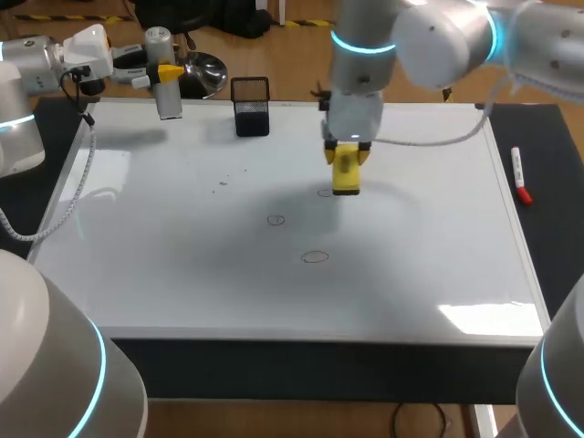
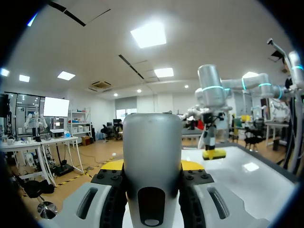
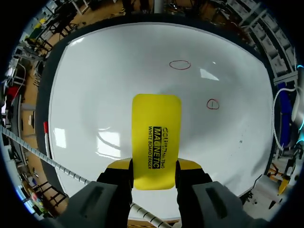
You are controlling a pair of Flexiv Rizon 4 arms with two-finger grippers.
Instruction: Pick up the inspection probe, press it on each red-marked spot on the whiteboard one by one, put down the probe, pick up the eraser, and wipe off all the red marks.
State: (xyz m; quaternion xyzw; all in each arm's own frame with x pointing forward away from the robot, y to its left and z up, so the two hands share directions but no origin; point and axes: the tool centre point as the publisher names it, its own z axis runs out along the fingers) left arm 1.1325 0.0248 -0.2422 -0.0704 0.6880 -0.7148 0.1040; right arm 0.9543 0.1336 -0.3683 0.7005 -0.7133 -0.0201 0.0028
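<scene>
Yellow, stiff, light: pinching eraser (image 3: pixel 156 128) by its long edges in right gripper (image 3: pixel 154 165), over whiteboard (image 3: pixel 95 71), two red marks (image 3: pixel 180 64) ahead. Probably slick plastic, so squeeze firmly. Clamping probe (image 2: pixel 152 137) in left gripper (image 2: pixel 152 165).

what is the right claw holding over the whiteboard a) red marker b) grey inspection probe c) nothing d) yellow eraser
d: the right claw grips the yellow eraser from both sides, while the inspection probe sits in the left claw and the red marker lies on the black mat beside the whiteboard.
</scene>
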